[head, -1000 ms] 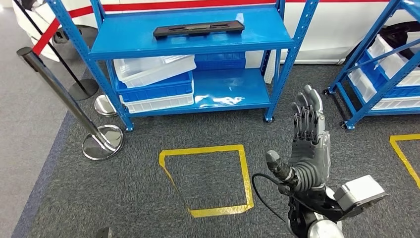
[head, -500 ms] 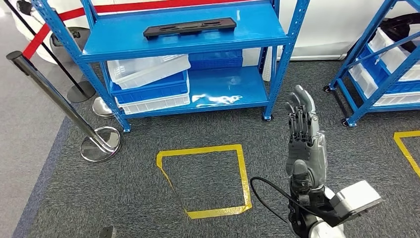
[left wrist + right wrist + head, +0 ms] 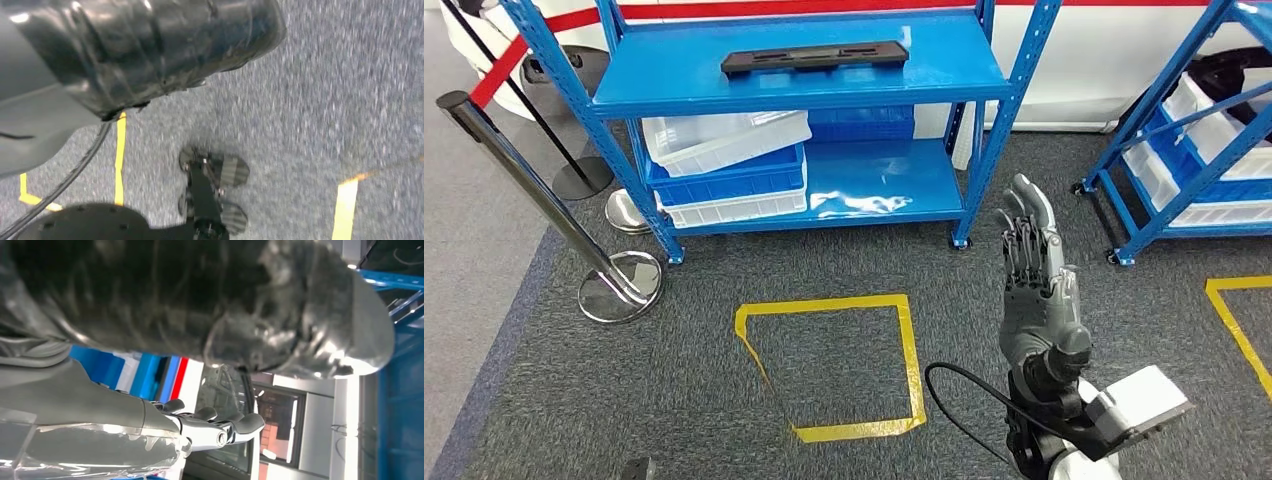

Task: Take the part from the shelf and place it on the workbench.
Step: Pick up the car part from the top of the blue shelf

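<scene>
You are at the reach step: the part (image 3: 815, 58), a long black bar, lies flat on the top board of the blue shelf (image 3: 674, 95), about halfway from front to back and about midway between the side posts, with nothing touching it. Your right robot hand (image 3: 1032, 290) is raised over the grey floor in front of the shelf's right front post, fingers (image 3: 1024, 232) straight, close side by side and pointing up toward the shelf; it holds nothing and is well short of the part. I cannot tell how your left robot hand stands; its wrist view looks down at carpet and yellow tape.

Next, I judge, you must bring the right robot hand up and leftward over the front edge of the top board, then spread the fingers enough to take the bar. The right post stands near that path, so mind it. The counter is not in sight, so placing comes later.
</scene>
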Controlling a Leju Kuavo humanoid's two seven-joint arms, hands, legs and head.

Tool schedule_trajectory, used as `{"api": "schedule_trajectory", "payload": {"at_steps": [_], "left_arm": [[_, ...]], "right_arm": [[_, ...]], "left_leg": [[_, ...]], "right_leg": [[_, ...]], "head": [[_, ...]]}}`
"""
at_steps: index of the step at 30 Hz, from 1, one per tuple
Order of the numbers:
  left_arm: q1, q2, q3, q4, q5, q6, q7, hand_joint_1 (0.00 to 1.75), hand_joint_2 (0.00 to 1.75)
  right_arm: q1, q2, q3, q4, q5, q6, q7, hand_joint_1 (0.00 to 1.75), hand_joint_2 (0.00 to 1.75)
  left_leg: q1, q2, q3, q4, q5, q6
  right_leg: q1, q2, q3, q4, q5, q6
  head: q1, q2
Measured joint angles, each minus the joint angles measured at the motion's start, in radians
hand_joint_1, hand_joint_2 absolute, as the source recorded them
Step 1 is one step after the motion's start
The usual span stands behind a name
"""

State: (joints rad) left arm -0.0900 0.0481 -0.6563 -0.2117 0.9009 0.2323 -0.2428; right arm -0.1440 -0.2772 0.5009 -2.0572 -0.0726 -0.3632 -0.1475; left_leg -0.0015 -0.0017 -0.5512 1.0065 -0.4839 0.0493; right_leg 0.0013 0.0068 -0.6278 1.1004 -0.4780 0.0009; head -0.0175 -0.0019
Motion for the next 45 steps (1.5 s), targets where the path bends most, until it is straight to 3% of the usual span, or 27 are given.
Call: {"api": "schedule_trajectory", "payload": {"at_steps": [3,5,7,9,10,14,16,18,19,20,21,23,24,25,27,30,31,33,34,35,36,37,39,41,45], "left_arm": [[0.000,0.000,-0.001,0.000,0.000,-0.005,-0.001,0.00,0.00],[0.000,0.000,-0.002,0.000,-0.001,-0.007,-0.002,0.00,0.00],[0.002,-0.002,-0.002,0.000,-0.001,-0.007,-0.002,0.00,0.00],[0.001,-0.003,-0.002,0.000,-0.001,-0.007,-0.002,0.00,0.00],[0.000,-0.003,-0.002,0.000,-0.001,-0.008,-0.003,0.00,0.00],[-0.002,-0.004,-0.004,0.000,0.000,-0.016,-0.004,0.00,0.00],[-0.003,-0.005,-0.004,0.000,0.000,-0.019,-0.004,0.00,0.00],[-0.004,-0.005,-0.006,0.000,0.000,-0.021,-0.004,0.00,0.00],[-0.003,-0.005,-0.007,0.000,0.000,-0.021,-0.004,0.00,0.00],[-0.001,-0.005,-0.008,0.000,-0.001,-0.021,-0.004,0.00,0.00],[0.001,-0.005,-0.008,0.000,-0.001,-0.021,-0.004,0.00,0.00],[0.003,-0.005,-0.009,0.000,-0.001,-0.021,-0.004,0.00,0.00],[0.002,-0.005,-0.010,0.001,-0.002,-0.021,-0.004,0.00,0.00],[0.001,-0.005,-0.012,0.001,-0.002,-0.021,-0.003,0.00,0.00],[-0.001,-0.004,-0.016,0.002,-0.004,-0.022,-0.003,0.00,0.00],[0.001,-0.004,-0.020,0.002,-0.005,-0.022,-0.002,0.00,0.00],[0.001,-0.005,-0.021,0.002,-0.006,-0.023,-0.001,0.00,0.00],[0.000,-0.004,-0.024,0.002,-0.008,-0.026,0.001,0.00,0.00],[0.000,-0.004,-0.026,0.002,-0.010,-0.027,0.003,0.00,0.00],[0.000,-0.003,-0.027,0.002,-0.011,-0.028,0.005,0.00,0.00],[0.000,-0.003,-0.027,0.002,-0.013,-0.029,0.007,0.00,0.00],[0.001,-0.003,-0.027,0.002,-0.016,-0.029,0.009,0.00,0.00],[0.001,-0.003,-0.028,0.002,-0.019,-0.030,0.010,0.00,0.00],[-0.001,-0.003,-0.033,0.002,-0.020,-0.032,0.012,0.00,0.00],[-0.002,-0.001,-0.043,0.002,-0.021,-0.032,0.014,0.00,0.00]], "right_arm": [[0.006,-0.004,0.000,0.000,0.000,-0.001,0.004,0.00,0.00],[0.012,-0.005,0.000,0.000,-0.001,-0.003,0.009,0.00,0.00],[0.013,-0.006,0.000,0.000,-0.001,-0.005,0.013,0.00,0.00],[0.013,-0.007,0.000,0.001,-0.002,-0.007,0.013,0.00,0.00],[0.013,-0.007,0.001,0.001,-0.002,-0.009,0.013,0.00,0.00],[0.014,-0.008,0.001,0.000,-0.006,-0.015,0.013,0.00,0.00],[0.014,-0.008,0.001,0.000,-0.011,-0.015,0.013,0.00,0.00],[0.014,-0.008,0.001,0.000,-0.011,-0.013,0.013,0.00,0.00],[0.014,-0.008,0.001,0.001,-0.007,-0.012,0.014,0.00,0.00],[0.014,-0.009,0.001,0.001,0.001,-0.011,0.016,0.00,0.00],[0.014,-0.009,0.001,0.001,0.010,-0.011,0.018,0.00,0.00],[0.014,-0.009,0.002,0.001,0.028,-0.011,0.023,0.00,0.00],[0.014,-0.009,0.002,0.001,0.034,-0.011,0.024,0.00,0.00],[0.014,-0.009,0.002,0.001,0.038,-0.011,0.025,0.00,0.00],[0.013,-0.009,0.003,0.002,0.046,-0.011,0.029,0.00,0.00],[0.013,-0.012,0.004,0.001,0.056,-0.011,0.034,0.00,0.00],[0.012,-0.014,0.005,0.001,0.057,-0.011,0.034,0.00,0.00],[0.013,-0.016,0.006,0.002,0.059,-0.011,0.035,0.00,0.00],[0.014,-0.017,0.007,0.002,0.061,-0.011,0.036,0.00,0.00],[0.015,-0.018,0.008,0.003,0.063,-0.011,0.037,0.00,0.00],[0.015,-0.019,0.008,0.004,0.066,-0.011,0.039,0.00,0.00],[0.015,-0.020,0.009,0.004,0.069,-0.011,0.040,0.00,0.00],[0.015,-0.020,0.009,0.004,0.071,-0.011,0.042,0.00,0.00],[0.013,-0.021,0.009,0.005,0.071,-0.011,0.043,0.00,0.00],[0.011,-0.022,0.009,0.006,0.071,0.000,0.045,0.00,0.00]], "left_leg": [[0.003,0.001,0.009,-0.011,0.003,0.003],[0.004,0.000,0.012,-0.009,-0.003,0.001],[0.007,-0.002,0.021,-0.003,-0.015,-0.007],[0.007,-0.004,0.023,0.008,-0.030,-0.021],[0.006,-0.004,0.022,0.013,-0.036,-0.028],[0.005,-0.004,0.024,0.021,-0.053,-0.048],[0.007,-0.003,-0.009,0.093,-0.088,-0.057],[0.008,-0.003,-0.088,0.224,-0.131,-0.062],[0.009,-0.003,-0.125,0.275,-0.137,-0.062],[0.009,-0.003,-0.149,0.296,-0.124,-0.062],[0.009,-0.003,-0.154,0.278,-0.091,-0.060],[0.008,-0.003,-0.122,0.164,0.000,-0.053],[0.005,-0.003,-0.101,0.108,0.031,-0.049],[0.002,-0.003,-0.086,0.069,0.042,-0.044],[-0.004,-0.004,-0.076,0.041,0.033,-0.035],[0.003,-0.004,-0.054,0.018,0.028,-0.019],[0.006,-0.004,-0.044,0.011,0.027,-0.013],[0.006,-0.005,-0.031,0.007,0.019,-0.003],[0.005,-0.007,-0.026,0.007,0.014,0.000],[0.004,-0.009,-0.019,0.007,0.009,0.000],[0.004,-0.013,-0.010,0.008,0.002,-0.001],[0.004,-0.017,-0.001,0.008,-0.004,-0.002],[0.002,-0.024,0.013,0.012,-0.020,-0.009],[0.000,-0.029,0.015,0.016,-0.030,-0.020],[0.002,-0.025,0.014,0.027,-0.048,-0.041]], "right_leg": [[-0.009,-0.001,-0.080,0.156,-0.070,0.014],[-0.017,-0.001,-0.112,0.202,-0.065,0.023],[-0.024,-0.002,-0.074,0.113,0.003,0.030],[-0.025,-0.002,-0.019,0.004,0.042,0.028],[-0.024,-0.002,-0.005,-0.024,0.044,0.023],[-0.022,0.001,0.009,-0.036,0.026,-0.005],[-0.024,-0.001,0.021,-0.042,0.020,-0.017],[-0.022,-0.003,0.029,-0.042,0.013,-0.023],[-0.021,-0.001,0.033,-0.042,0.008,-0.024],[-0.020,0.000,0.039,-0.041,0.003,-0.025],[-0.020,0.002,0.047,-0.041,-0.003,-0.024],[-0.020,0.004,0.065,-0.042,-0.017,-0.020],[-0.019,0.004,0.071,-0.042,-0.023,-0.015],[-0.018,0.004,0.073,-0.043,-0.026,-0.011],[-0.017,0.005,0.074,-0.048,-0.029,-0.001],[-0.016,0.000,0.073,-0.034,-0.043,0.015],[-0.015,-0.001,0.054,0.005,-0.059,0.019],[-0.015,-0.003,-0.019,0.131,-0.100,0.025],[-0.016,-0.003,-0.059,0.187,-0.111,0.027],[-0.016,-0.003,-0.086,0.216,-0.104,0.028],[-0.017,-0.003,-0.093,0.205,-0.076,0.028],[-0.017,-0.003,-0.083,0.161,-0.034,0.026],[-0.015,0.002,-0.036,0.035,0.043,0.018],[-0.012,0.006,-0.005,-0.036,0.056,0.009],[-0.015,0.007,0.015,-0.061,0.043,-0.010]], "head": [[0.002,0.000],[0.002,0.000],[0.002,0.000],[0.002,0.000],[0.001,0.000],[-0.002,0.000],[-0.007,0.000],[-0.009,0.000],[-0.009,0.000],[-0.009,0.000],[-0.009,0.000],[-0.009,0.000],[-0.009,0.000],[-0.009,0.000],[-0.009,0.000],[-0.008,0.000],[-0.007,0.000],[-0.006,0.000],[-0.006,0.000],[-0.006,0.000],[-0.006,0.000],[-0.006,0.000],[-0.006,0.000],[-0.007,0.000],[-0.009,0.000]]}}
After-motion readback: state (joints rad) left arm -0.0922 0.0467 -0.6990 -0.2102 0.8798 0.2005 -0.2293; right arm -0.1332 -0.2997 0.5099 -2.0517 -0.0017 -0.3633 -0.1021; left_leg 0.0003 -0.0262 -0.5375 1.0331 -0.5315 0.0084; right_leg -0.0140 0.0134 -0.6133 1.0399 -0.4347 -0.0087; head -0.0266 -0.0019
